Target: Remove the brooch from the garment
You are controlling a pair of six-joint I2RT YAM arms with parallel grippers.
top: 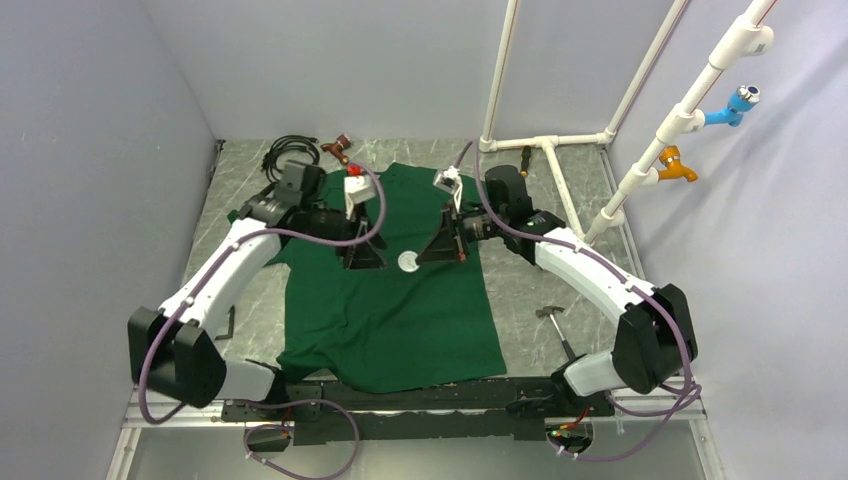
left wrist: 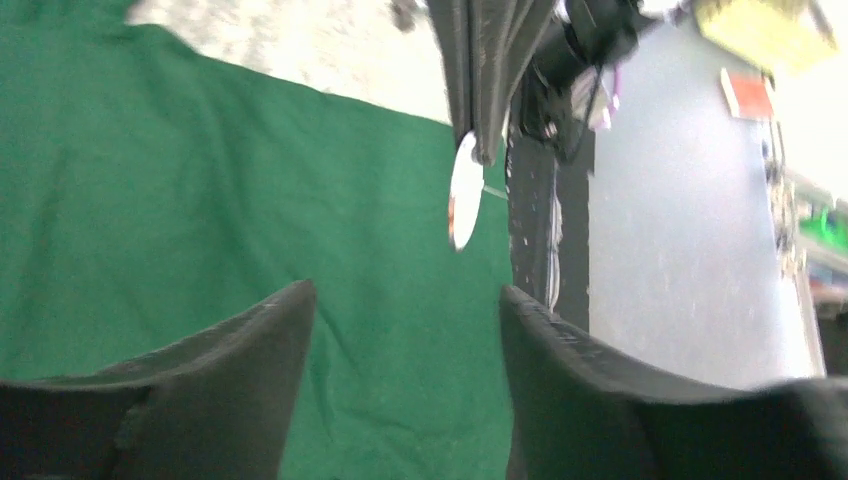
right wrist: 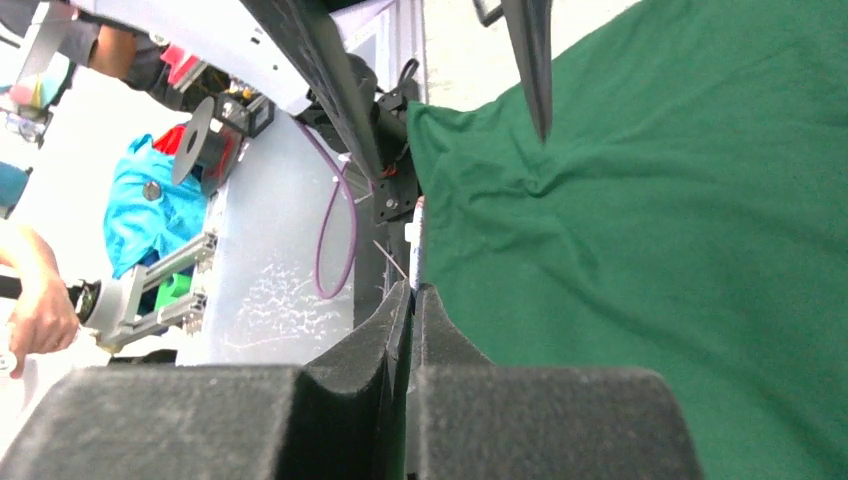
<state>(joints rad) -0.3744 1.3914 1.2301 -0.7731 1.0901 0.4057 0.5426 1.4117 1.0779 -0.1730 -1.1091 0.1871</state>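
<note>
- The shirt (top: pixel 400 320) lies spread on the table (top: pixel 520 300), with both arms reaching in over its middle.
- The brooch (top: pixel 408 262) sits between the two claws above the shirt's chest, pale side up (a tiny thing against all that green).
- The right claw (right wrist: pixel 410 290) is pinched shut, fingers pressed together. From the left wrist the brooch shows at its tip, nipped by the edge. I cannot tell whether it touches the cloth.
- The left claw (left wrist: pixel 405 295) is spread wide and holds nothing, pointing at the brooch from just beside it.
</note>
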